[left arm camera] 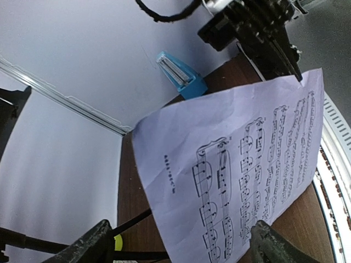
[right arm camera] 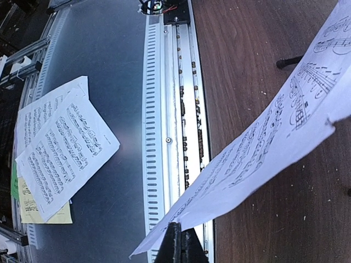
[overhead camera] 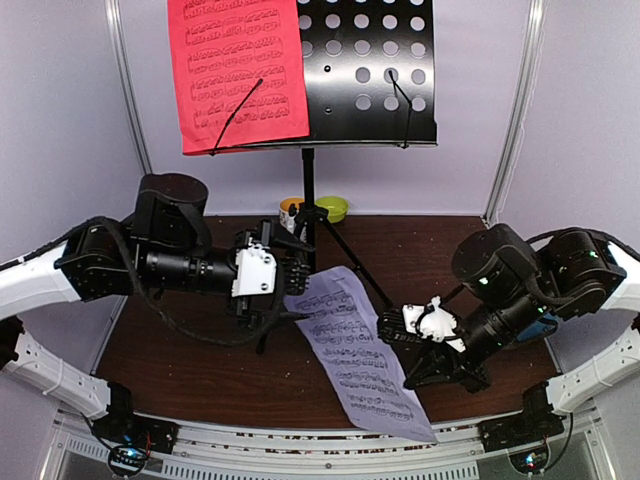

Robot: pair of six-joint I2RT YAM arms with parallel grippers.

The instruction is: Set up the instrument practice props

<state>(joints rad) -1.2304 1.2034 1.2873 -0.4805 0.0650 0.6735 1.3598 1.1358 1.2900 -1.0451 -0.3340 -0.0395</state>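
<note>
1. Two pages show from the top camera. The red page (overhead camera: 240, 70) sits on the left half of the music stand (overhead camera: 370, 70), whose right half is bare. The lilac page (overhead camera: 355, 350) hangs low over the table (overhead camera: 200, 340) between the arms. Its long axis runs from the left gripper (overhead camera: 300, 275) diagonally down to the near right edge. The right gripper (overhead camera: 388, 328) meets its right side well past midway, toward the near end.
2. From the left wrist, the left gripper (left arm camera: 184, 246) is spread wide. The lilac page (left arm camera: 236, 159) reaches in between its fingers, unpinched. The right gripper (left arm camera: 290, 66) sits at the far corner, and the metronome (left arm camera: 181, 76) stands beyond, by the wall.
3. From the right wrist, the right gripper (right arm camera: 181, 244) is pinched on the edge of the lilac page (right arm camera: 263, 148), which is lifted off the wood. Spare sheets (right arm camera: 60, 148) lie off the table. The stand's bare half lies up and behind, on the right arm's side, so that arm looks better placed to carry the page there.
</note>
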